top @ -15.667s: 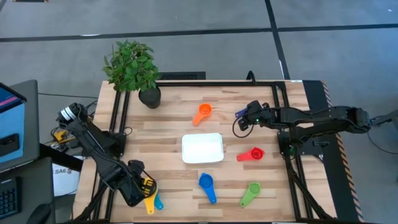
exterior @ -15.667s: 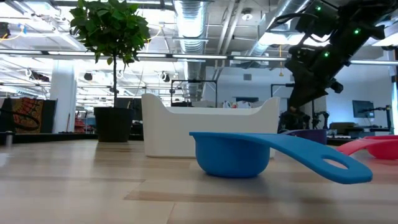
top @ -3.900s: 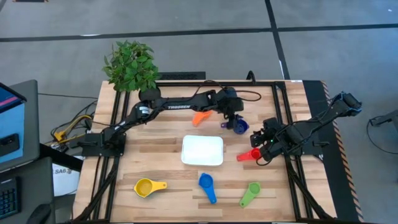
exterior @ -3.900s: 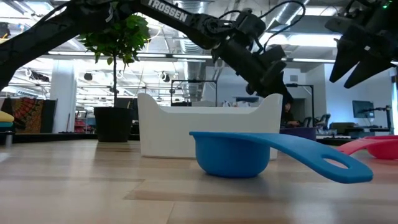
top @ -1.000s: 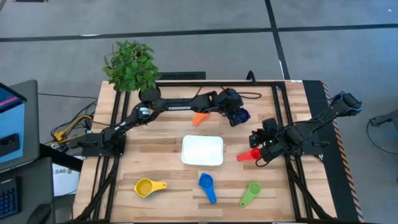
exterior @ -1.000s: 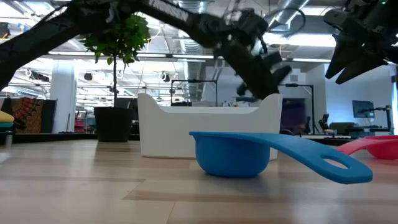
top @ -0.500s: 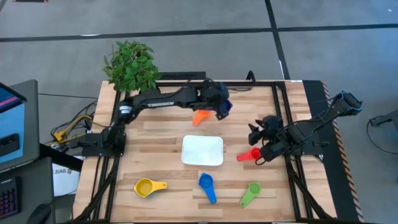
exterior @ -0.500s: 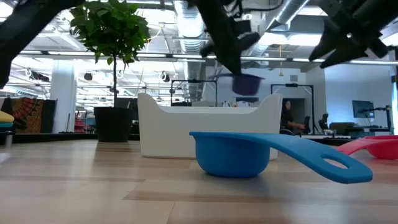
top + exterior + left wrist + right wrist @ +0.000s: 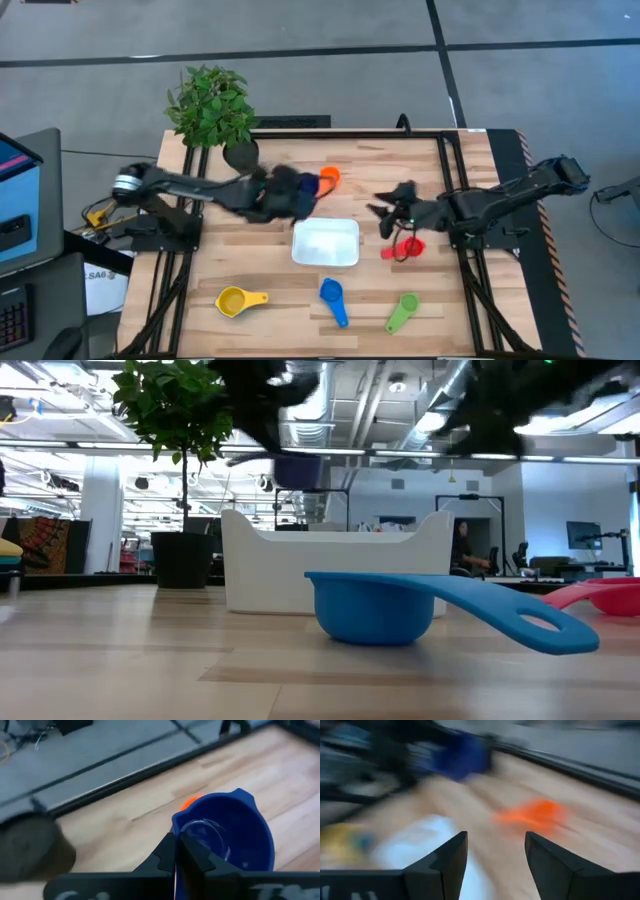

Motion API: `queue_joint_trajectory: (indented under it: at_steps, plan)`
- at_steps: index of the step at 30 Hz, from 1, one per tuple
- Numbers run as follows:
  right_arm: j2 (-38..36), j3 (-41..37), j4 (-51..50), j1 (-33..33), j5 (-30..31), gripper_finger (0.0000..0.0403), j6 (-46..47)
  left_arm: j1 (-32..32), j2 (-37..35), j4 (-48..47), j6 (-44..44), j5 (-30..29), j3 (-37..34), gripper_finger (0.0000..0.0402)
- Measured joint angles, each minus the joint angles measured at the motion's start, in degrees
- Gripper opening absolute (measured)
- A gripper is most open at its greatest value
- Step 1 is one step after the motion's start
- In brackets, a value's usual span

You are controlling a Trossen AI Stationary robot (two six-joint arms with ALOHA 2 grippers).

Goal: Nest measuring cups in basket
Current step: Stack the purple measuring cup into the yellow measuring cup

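The left hand point(image 9: 300, 193) is gripping the dark blue cup point(image 9: 227, 837), probably carrying it to the table beyond the basket; next is setting it down. The right hand point(image 9: 385, 215) is moving, open.

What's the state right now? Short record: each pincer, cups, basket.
left pincer: shut on the dark blue cup, held in the air near the basket's far left corner
right pincer: open, empty, just right of the basket, above the red cup
basket: white, mid-table, nothing in it
orange cup: on the table beyond the basket
yellow cup: near edge, left
blue cup: near edge, in front of the basket
green cup: near edge, right
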Motion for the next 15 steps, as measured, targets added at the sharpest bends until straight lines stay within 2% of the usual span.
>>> queue_joint_trajectory:
  at_steps: [3, 5, 10, 15]
  plan:
    - [3.29, -1.98, 16.83, -3.95, -15.66, 0.0222, -4.72, -5.66, -5.43, 1.3, -9.87, -6.11, -6.11, 0.0]
    - [6.42, -1.94, 23.56, -5.52, -20.82, 0.0222, -4.95, -9.6, -8.12, 2.43, -16.38, -11.73, -9.5, 0.0]
    - [17.51, -0.15, 35.96, -5.89, -23.62, 0.0226, -3.58, -16.62, -10.46, 2.41, -33.45, -27.14, -15.5, 0.0]
    - [30.04, 6.89, 42.27, -5.34, -23.82, 0.0228, -5.89, -18.53, -8.78, 3.07, -43.37, -32.91, -18.13, 0.0]
